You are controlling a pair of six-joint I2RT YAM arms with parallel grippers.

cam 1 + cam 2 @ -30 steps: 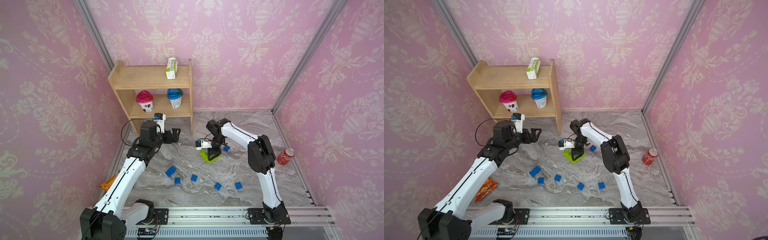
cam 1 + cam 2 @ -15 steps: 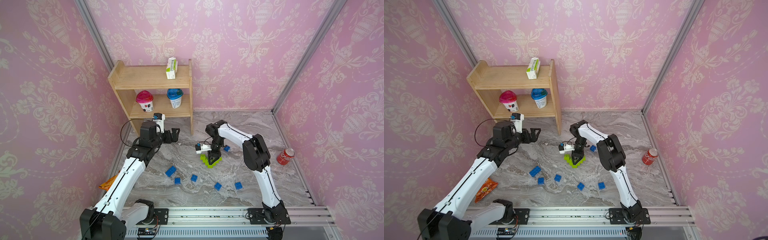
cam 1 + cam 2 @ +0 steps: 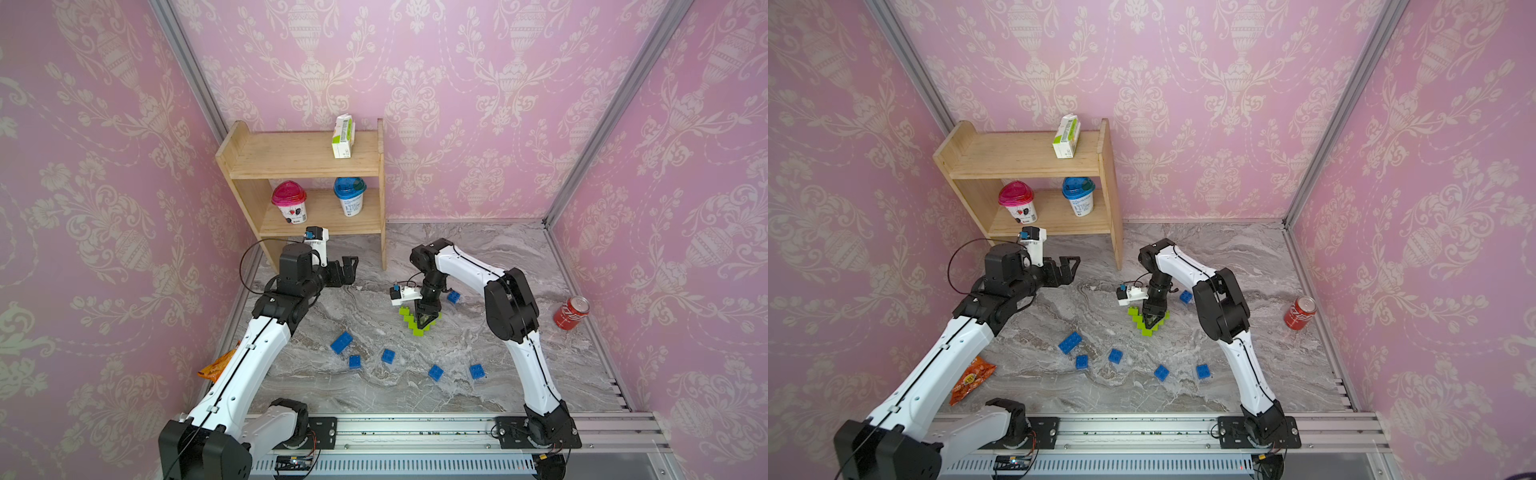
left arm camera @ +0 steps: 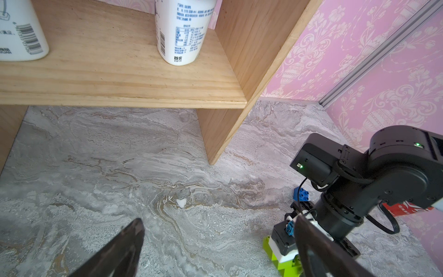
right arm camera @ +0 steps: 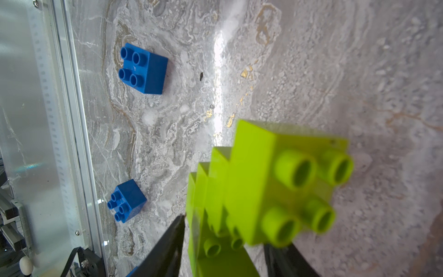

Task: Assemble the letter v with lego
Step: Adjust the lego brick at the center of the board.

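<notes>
Right hand (image 3: 428, 323) straddled the lime-green lego (image 3: 405, 314), grip impossible to call, so a straight-up lift looked wisest; left hand (image 3: 351, 270) gaped empty.

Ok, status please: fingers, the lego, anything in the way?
Left fingers open, empty, near shelf. Right fingers astride green V, grip unclear. Blue bricks loose, apart from V.

Right gripper (image 3: 428, 321) pointed down onto the stepped lime-green lego (image 3: 408, 319) mid-table (image 3: 478, 399); grip unclear. Five blue lego bricks (image 3: 388, 355) lay scattered nearer, and a sixth blue brick (image 3: 453, 296) sat just right of that gripper. Left gripper (image 3: 348, 266) hung empty, jaws apart, by the wooden shelf (image 3: 307, 158). Soda can (image 3: 571, 312) sat at the right edge.
</notes>
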